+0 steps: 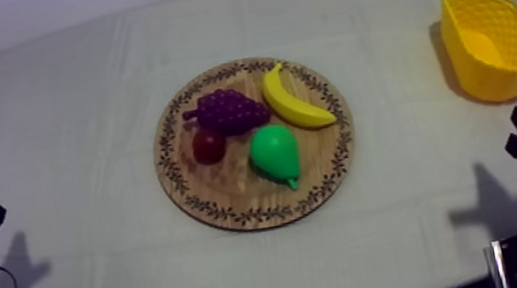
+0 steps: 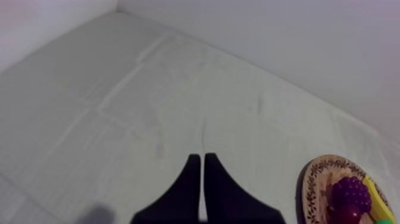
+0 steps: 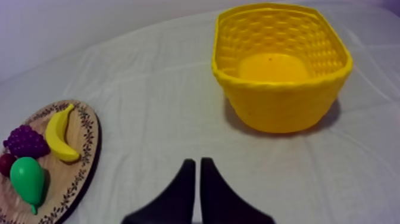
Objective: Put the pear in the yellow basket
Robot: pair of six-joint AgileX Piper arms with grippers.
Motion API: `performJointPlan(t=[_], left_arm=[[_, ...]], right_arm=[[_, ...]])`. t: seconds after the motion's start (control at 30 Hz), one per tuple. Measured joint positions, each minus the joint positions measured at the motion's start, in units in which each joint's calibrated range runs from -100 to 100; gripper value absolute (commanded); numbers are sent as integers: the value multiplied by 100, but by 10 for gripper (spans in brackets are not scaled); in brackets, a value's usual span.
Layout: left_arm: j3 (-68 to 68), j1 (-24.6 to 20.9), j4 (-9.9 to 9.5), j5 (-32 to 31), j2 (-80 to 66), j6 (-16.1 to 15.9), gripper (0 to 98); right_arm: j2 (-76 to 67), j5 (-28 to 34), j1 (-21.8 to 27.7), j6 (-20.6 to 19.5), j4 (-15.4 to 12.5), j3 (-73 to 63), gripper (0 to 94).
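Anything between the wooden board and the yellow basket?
No. The stretch from the wooden board to the yellow basket is bare cloth, in both the top view and the right wrist view.

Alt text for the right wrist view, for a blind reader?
The right gripper, shut on nothing, hangs over the cloth between the empty yellow basket and the wooden board, which holds the pear, a banana and grapes.

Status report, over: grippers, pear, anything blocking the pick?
Left gripper, right gripper shut, empty. Green toy pear on round wooden board; yellow latticed basket right of board. Purple grapes, small red fruit, yellow banana close beside pear; its top exposed.
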Motion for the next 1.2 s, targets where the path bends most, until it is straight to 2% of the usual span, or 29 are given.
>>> performJointPlan(t=[0.53, 0.83, 1.2], left_arm=[[0, 0, 0, 0, 0, 0, 1], [0, 0, 0, 0, 0, 0, 1], [0, 0, 0, 0, 0, 0, 1]], right_arm=[[-4, -4, -16, 233, 0, 0, 6], [-4, -4, -16, 104, 0, 0, 4], [-4, 70, -208, 357, 15, -178, 4]])
